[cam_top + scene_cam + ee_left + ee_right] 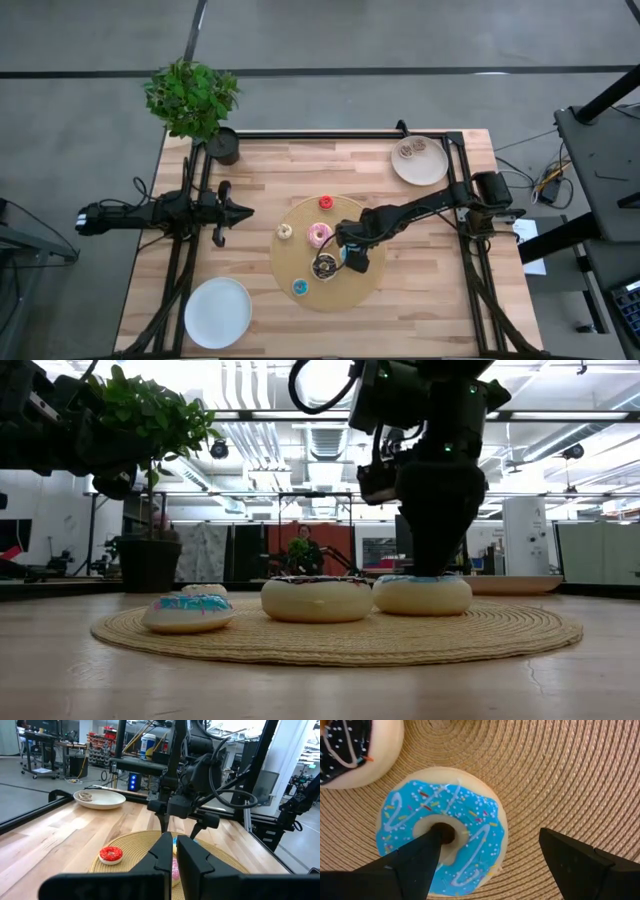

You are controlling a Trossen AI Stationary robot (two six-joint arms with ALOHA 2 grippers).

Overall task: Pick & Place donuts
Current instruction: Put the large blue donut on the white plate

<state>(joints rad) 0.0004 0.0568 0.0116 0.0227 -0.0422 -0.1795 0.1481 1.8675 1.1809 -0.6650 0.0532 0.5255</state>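
On a round woven mat (300, 215) lie several donuts: red (325, 203), a small cream one (285, 232), pink (320, 235), chocolate (325, 266) and a small blue one (300, 288). A light blue iced donut (442, 832) lies flat on the mat right under my right gripper (491, 832). That gripper is open and points down, with one fingertip (432, 840) over the donut's hole and the other (555, 845) outside its rim, above the mat. My left gripper (235, 211) waits shut and level at the table's left side. My right gripper comes at the light blue donut from above, its fingers standing on either side of one part of the ring (485, 820). Whether either fingertip touches the donut I cannot tell. The donut lies flat on the mat.
A white plate (432, 172) holding small donuts stands at the far right. Another white plate (218, 312) sits at the near left corner. A potted plant (195, 100) stands at the far left. The chocolate donut (350, 750) lies close beside the light blue one.
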